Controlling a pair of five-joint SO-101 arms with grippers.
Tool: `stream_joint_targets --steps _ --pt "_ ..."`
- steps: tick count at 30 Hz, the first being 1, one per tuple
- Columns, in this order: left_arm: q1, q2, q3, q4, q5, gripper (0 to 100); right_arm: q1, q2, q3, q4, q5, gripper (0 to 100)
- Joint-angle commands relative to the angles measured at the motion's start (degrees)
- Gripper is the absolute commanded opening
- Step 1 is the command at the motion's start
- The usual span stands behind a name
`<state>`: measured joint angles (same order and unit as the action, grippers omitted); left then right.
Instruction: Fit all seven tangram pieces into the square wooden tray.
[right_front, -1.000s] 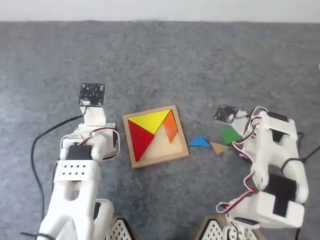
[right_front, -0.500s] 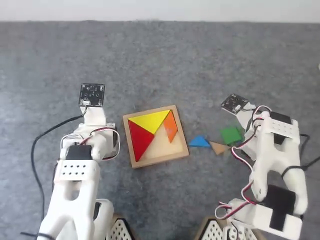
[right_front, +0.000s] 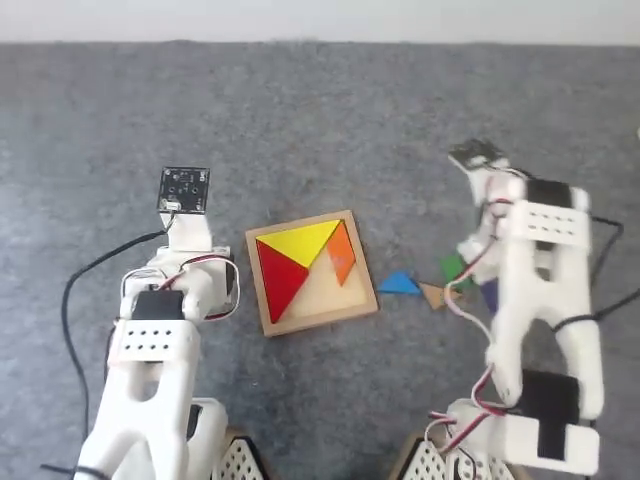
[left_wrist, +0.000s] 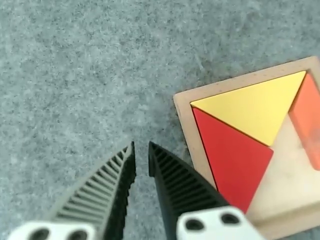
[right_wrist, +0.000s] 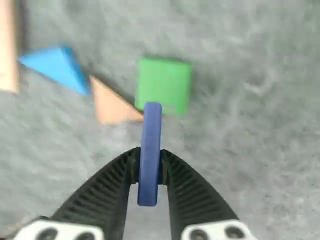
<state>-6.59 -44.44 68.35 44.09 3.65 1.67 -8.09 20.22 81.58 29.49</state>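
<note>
The square wooden tray (right_front: 368, 300) lies mid-table holding a yellow triangle (right_front: 298, 242), a red triangle (right_front: 280, 280) and an orange piece (right_front: 342, 252). To its right on the carpet lie a light blue triangle (right_front: 400, 284), a tan triangle (right_front: 436, 294) and a green square (right_front: 454, 268). My right gripper (right_wrist: 150, 152) is shut on a dark blue piece (right_wrist: 151, 125), held on edge above the carpet just short of the green square (right_wrist: 164, 86) and tan triangle (right_wrist: 110, 105). My left gripper (left_wrist: 141, 146) hovers slightly open over bare carpet beside the tray's rim (left_wrist: 182, 117).
Grey carpet covers the table all around. The light blue triangle (right_wrist: 55, 65) lies between the tan triangle and the tray edge (right_wrist: 7, 45). The left arm's body (right_front: 165, 300) stands left of the tray, and the right arm's body (right_front: 540, 290) rises right of the loose pieces.
The right arm has risen and stretched toward the back of the table, and the dark blue piece now hangs in its gripper. The left arm has kept still.
</note>
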Motion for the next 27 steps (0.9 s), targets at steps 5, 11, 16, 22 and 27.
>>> stream_joint_targets --steps 5,11,16,22,27 --pt "0.0 -1.23 -0.75 -0.18 -0.62 5 -22.64 -2.77 -5.27 -0.84 -22.07 1.3" --pt "0.0 -1.23 -0.66 0.0 -0.53 5 -32.4 -1.45 -4.57 -7.96 -33.05 1.3" --pt "0.0 -1.23 -0.84 1.32 -0.53 5 -34.86 7.43 -4.22 -12.88 -36.66 1.1" --pt "-0.09 -1.14 -1.45 1.93 -0.79 5 -35.74 13.14 -4.57 -16.31 -40.97 1.2" --pt "0.0 -1.14 -1.45 2.29 -0.79 5 -38.46 13.58 -4.48 -17.8 -43.34 1.3"
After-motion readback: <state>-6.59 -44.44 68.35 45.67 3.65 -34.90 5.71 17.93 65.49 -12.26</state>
